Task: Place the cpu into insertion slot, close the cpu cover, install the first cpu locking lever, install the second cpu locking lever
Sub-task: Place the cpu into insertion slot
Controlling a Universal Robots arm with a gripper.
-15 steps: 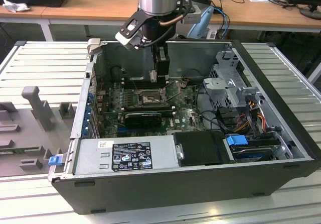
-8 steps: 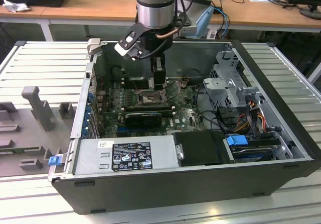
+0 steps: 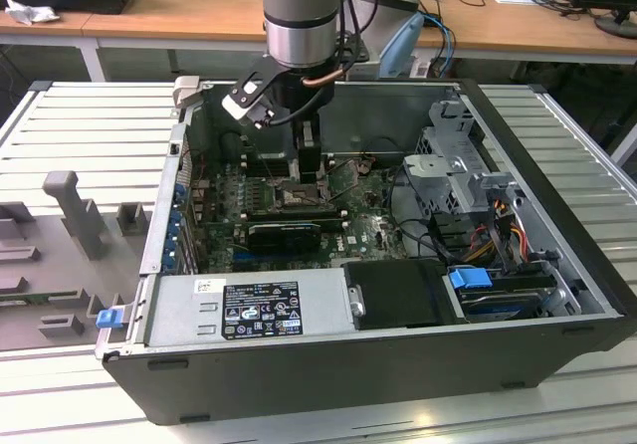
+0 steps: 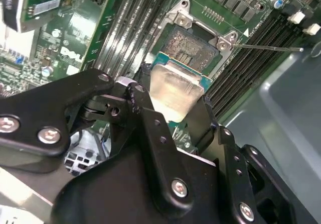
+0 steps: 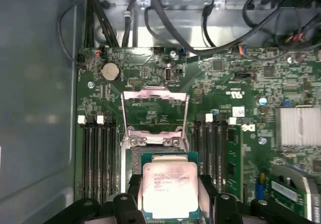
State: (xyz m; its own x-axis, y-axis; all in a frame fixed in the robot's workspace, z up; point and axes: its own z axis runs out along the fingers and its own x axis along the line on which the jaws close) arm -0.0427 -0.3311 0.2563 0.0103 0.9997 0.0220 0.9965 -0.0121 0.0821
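The fingers (image 5: 207, 188) pinch the cpu (image 5: 168, 189) by two opposite side edges, with its pale metal top facing the camera and its other two edges free. In the second wrist view the cpu (image 4: 173, 91) hangs tilted at the near rim of the socket (image 4: 193, 40), overlapping that rim. It seems to sit just above the socket, though contact cannot be made out.

The cpu cover (image 5: 155, 90) is swung open and lies back on the far side of the socket, leaving the socket's centre uncovered. A thin metal lever (image 4: 266, 47) sticks out sideways from one socket corner.

Rows of memory slots (image 5: 98, 153) run close along both sides of the socket, so there is little side room. In the exterior view the arm reaches down into the open computer case (image 3: 557, 205), which lies on the ribbed tabletop (image 3: 90, 125).
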